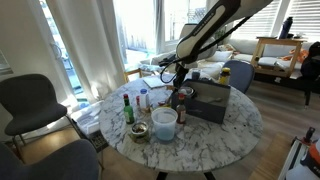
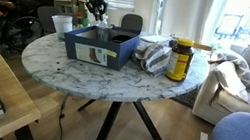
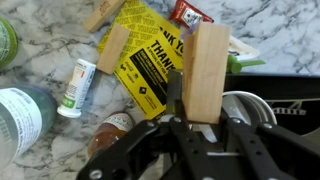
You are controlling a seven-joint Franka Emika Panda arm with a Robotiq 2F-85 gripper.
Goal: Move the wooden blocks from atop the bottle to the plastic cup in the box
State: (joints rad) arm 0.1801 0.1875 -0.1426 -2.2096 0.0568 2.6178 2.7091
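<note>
Claw [image 3: 200, 120] pinches one wooden block [image 3: 205, 65] upright, clear above the marble desk [image 3: 40, 55], probably for carrying toward the box [image 2: 98, 48].

The arm [image 1: 205, 35] angles downward, its hand [image 3: 203, 118] clamped on a wooden block [image 3: 205, 65].

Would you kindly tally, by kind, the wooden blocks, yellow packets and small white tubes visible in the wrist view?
wooden blocks: 3
yellow packet: 1
white tube: 1
Total: 5
</note>
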